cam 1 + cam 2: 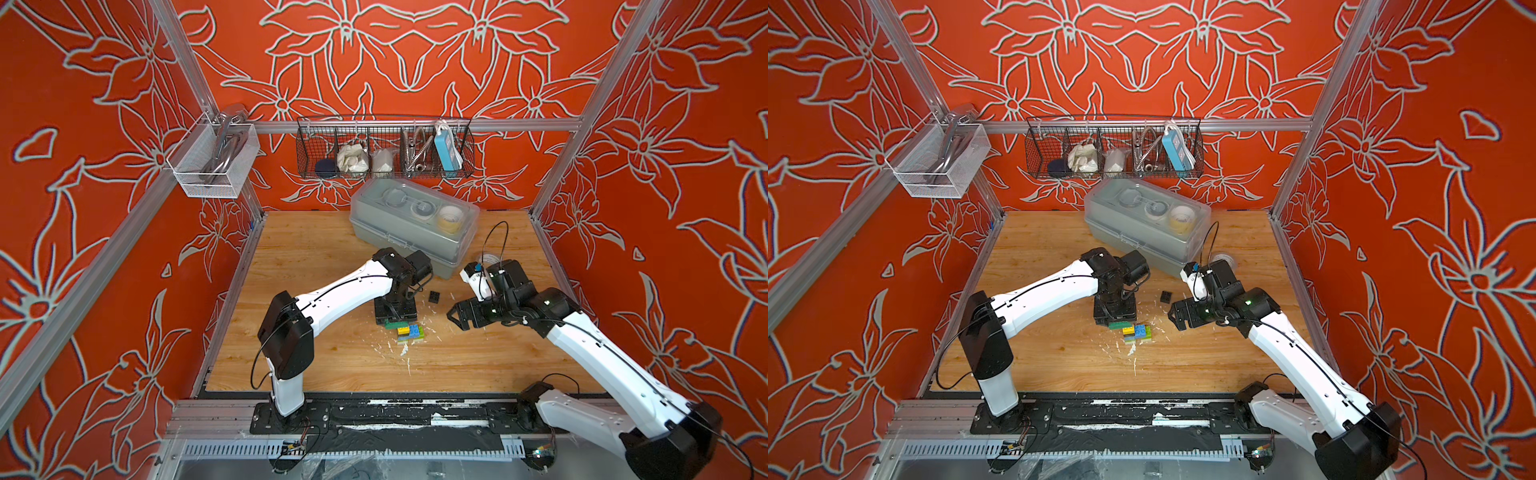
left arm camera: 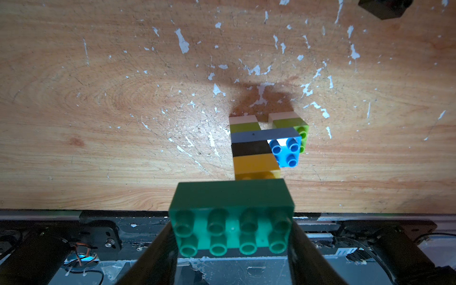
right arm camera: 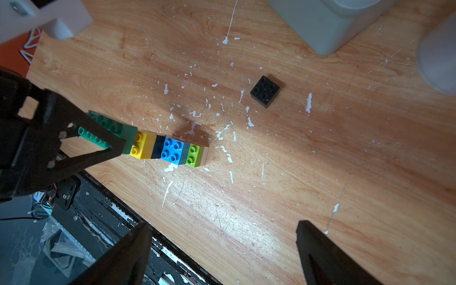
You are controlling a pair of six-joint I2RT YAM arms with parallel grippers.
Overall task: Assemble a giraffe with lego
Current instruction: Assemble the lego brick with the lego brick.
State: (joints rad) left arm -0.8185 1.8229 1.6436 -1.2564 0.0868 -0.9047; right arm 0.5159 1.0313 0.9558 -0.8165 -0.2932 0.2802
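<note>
Between the jaws of your left gripper (image 2: 232, 234), closed partway, sits the dark green brick (image 2: 232, 197), pinched at its two short ends. Just beyond it stands the giraffe (image 2: 256, 138), whose yellow brick (image 2: 254, 162) meets the green one, though you cannot tell whether they are pressed together. Your right gripper (image 3: 222, 223) is spread wide and empty above the table (image 3: 320, 160), and the loose black brick (image 3: 265, 91) lies well ahead of its fingertips.

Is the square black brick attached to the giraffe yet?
No, the square black brick lies alone on the table, apart from the giraffe, whose dark green brick the left end effector grips.
</note>
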